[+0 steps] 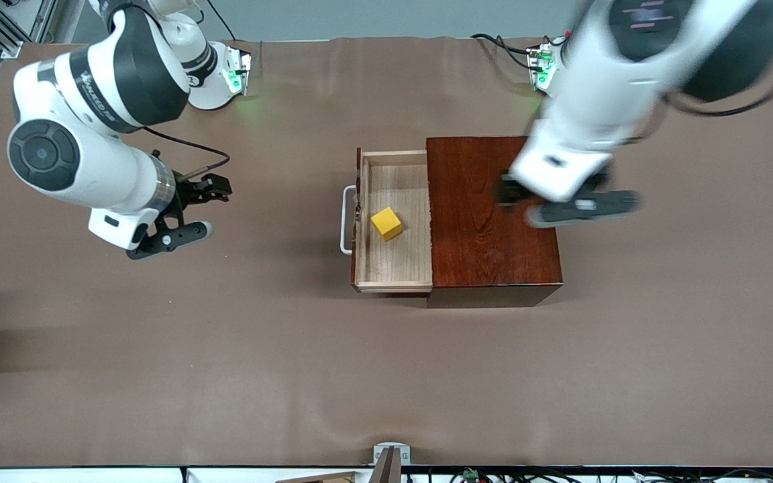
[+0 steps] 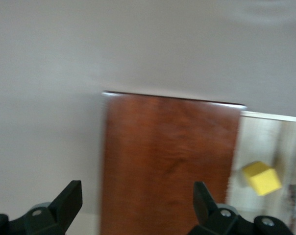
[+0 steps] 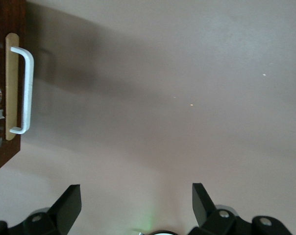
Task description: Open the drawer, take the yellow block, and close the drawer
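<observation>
The drawer [image 1: 396,182] of the dark reddish-brown box [image 1: 487,228] stands pulled out toward the right arm's end of the table, its white handle [image 1: 345,221] in front. The yellow block [image 1: 386,223] lies on the drawer's pale floor. My left gripper [image 1: 561,201] hangs open and empty over the box top, blurred. In the left wrist view the box top [image 2: 170,161] fills the space ahead of my left gripper [image 2: 137,200], with the yellow block [image 2: 261,178] off to one side. My right gripper [image 1: 209,209] waits open over bare table. The right wrist view shows the handle [image 3: 23,88] well away from my right gripper [image 3: 137,200].
A brown cloth [image 1: 225,349] covers the table. The two arm bases [image 1: 222,80] [image 1: 544,67] stand along the edge farthest from the front camera. A small bracket [image 1: 390,459] sits at the nearest edge.
</observation>
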`<state>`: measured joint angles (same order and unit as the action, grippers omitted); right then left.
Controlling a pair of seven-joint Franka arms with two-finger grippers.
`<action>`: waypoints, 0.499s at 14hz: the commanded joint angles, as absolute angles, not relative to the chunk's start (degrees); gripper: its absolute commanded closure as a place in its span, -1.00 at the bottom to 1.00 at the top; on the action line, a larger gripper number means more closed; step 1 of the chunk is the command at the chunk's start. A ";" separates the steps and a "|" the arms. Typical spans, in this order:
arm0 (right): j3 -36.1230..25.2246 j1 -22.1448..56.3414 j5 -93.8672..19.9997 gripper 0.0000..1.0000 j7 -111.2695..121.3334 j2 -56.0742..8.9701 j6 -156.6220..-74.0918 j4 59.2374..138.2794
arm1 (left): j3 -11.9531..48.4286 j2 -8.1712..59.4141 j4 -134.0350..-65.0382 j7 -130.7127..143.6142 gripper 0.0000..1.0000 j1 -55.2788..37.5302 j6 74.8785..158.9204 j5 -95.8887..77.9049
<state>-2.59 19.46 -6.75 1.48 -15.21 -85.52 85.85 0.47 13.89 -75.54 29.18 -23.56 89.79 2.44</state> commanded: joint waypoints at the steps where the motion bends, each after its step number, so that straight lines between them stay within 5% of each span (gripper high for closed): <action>1: -3.08 21.35 -8.44 -1.00 0.53 -15.47 -85.95 84.29 | 1.23 8.62 -82.08 19.19 -1.00 -15.41 90.09 0.97; 7: -3.08 25.30 -10.19 -1.00 -16.76 -15.47 -87.80 84.29 | 1.23 6.33 -86.48 8.73 -1.00 -8.35 89.74 -0.26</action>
<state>-2.59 23.73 -8.82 -11.36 -15.29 -87.89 85.05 0.55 8.69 -83.81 13.17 -9.43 89.64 1.97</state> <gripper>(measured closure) 0.000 0.000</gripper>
